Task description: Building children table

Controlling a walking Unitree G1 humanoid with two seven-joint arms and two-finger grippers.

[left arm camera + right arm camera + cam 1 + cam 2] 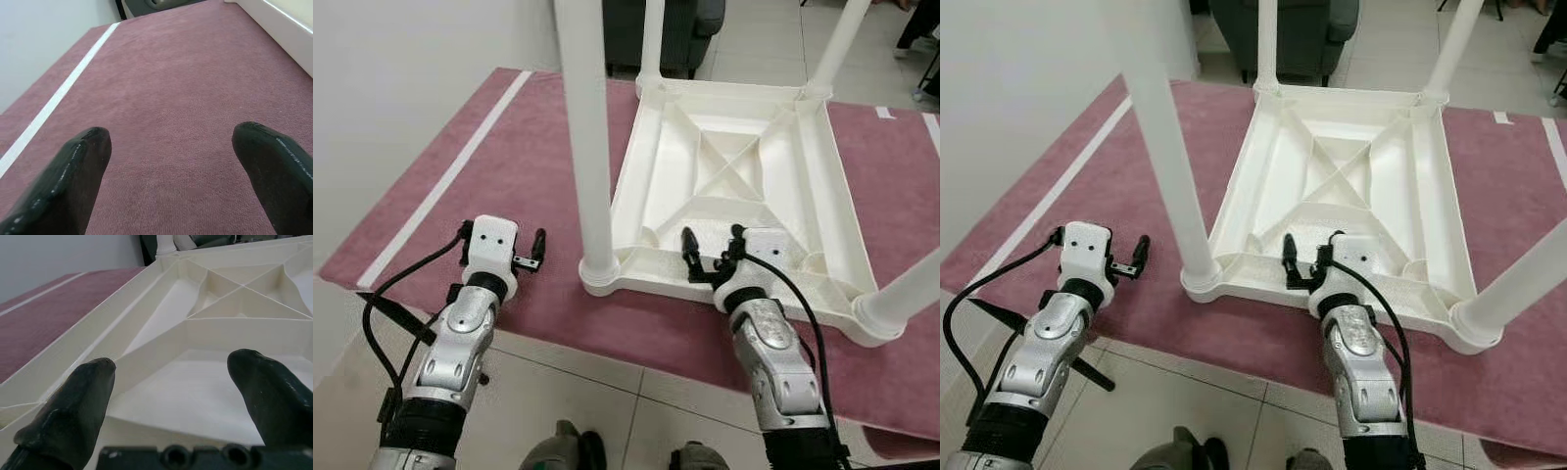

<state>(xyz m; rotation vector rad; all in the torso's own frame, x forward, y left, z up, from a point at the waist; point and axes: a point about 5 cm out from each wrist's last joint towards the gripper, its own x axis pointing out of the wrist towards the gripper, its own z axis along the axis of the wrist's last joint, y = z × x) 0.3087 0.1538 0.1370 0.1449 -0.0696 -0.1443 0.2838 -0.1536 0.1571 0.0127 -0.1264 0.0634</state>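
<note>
Left eye view: white table (744, 166) lies upside down on a maroon rug (509, 176), ribbed underside facing up, four legs standing up from its corners.
Near-left leg (585, 127): upright in its corner socket, rising out of the top of the picture.
Near-right leg (906, 294): set in the near-right corner, leaning out toward the right edge.
Far legs: two more at the far corners, tops cut off by the picture.
Left claw (536, 250): low over the rug, just left of the near-left leg, apart from it; holds nothing.
Right claw (710, 245): over the table's near rim, fingers reaching inside the frame; not clamped on anything.
Rug edge: white stripe (440, 186) runs along its left side; pale floor tiles (597, 382) lie between rug and robot.
Background: dark armchair (675, 29) beyond the table.
Right eye view: same layout; left claw beside the near-left leg, right claw at the near rim.
Left wrist view: two black fingers (73, 176) spread wide over bare rug; white stripe to one side, a strip of the table's white edge at a corner.
Right wrist view: fingers (78, 406) spread apart, nothing between them; beyond them the table's near wall and the crossing ribs (234, 298) of its underside.
</note>
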